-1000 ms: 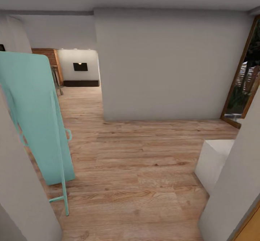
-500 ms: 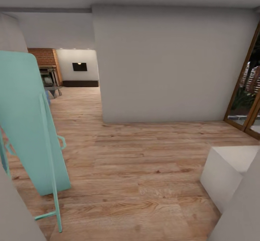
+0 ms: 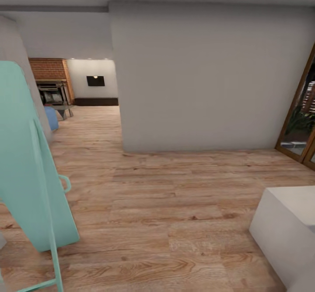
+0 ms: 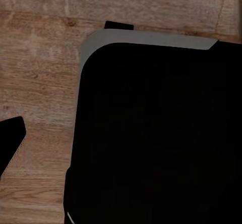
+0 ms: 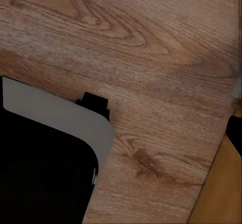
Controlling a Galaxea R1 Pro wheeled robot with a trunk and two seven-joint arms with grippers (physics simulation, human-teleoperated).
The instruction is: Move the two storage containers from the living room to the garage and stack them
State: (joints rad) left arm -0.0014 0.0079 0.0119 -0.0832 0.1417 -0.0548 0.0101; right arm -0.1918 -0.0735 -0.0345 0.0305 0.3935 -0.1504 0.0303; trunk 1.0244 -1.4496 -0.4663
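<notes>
Looked out from the head view over light wood plank flooring (image 3: 175, 204) toward a plain grey wall (image 3: 205, 77). Leaned at the left, a tall mint-green panel on a thin frame (image 3: 26, 165). Beyond an opening, a brick fireplace (image 3: 50, 82) and a blue seat edge (image 3: 51, 117). At the right, wood-framed glass doors (image 3: 302, 117) and a white block (image 3: 288, 226). Under both wrist cameras, the robot's dark base (image 4: 156, 133) above the planks. Could not tell how far open either arm's fingers stood. Saw none of the storage containers.
</notes>
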